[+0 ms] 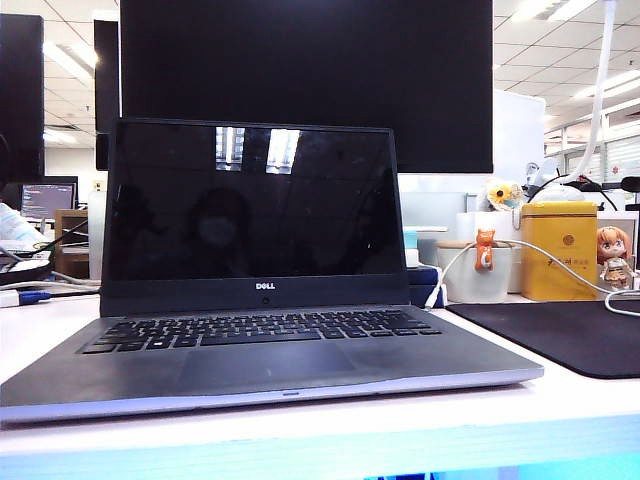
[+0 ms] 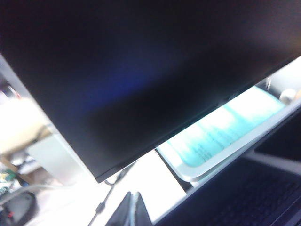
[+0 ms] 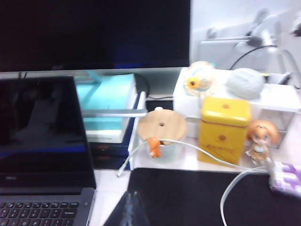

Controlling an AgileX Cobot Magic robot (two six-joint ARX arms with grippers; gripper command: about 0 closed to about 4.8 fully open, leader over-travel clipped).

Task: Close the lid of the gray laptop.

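Note:
The gray laptop (image 1: pixel 300 372) sits open in the middle of the table, its black keyboard facing me. Its lid (image 1: pixel 255 200) stands nearly upright, showing a dark glossy screen with a small DELL logo below. Neither gripper appears in the exterior view. In the right wrist view my right gripper (image 3: pixel 129 203) is shut and empty, hovering over the table just right of the laptop (image 3: pixel 44 207) and lid (image 3: pixel 42 122). My left gripper (image 2: pixel 133 207) is shut and empty too, to the left of a blurred dark part of the laptop (image 2: pixel 254 197).
A large black monitor (image 1: pixel 300 70) stands close behind the lid. A black mouse mat (image 1: pixel 570 335) lies to the right. Behind it are a yellow tin (image 1: pixel 558 250), a wooden-lidded jar (image 3: pixel 162 125), a small figurine (image 3: pixel 261 136) and white cables (image 3: pixel 235 183). A teal box (image 3: pixel 106 101) sits under the monitor.

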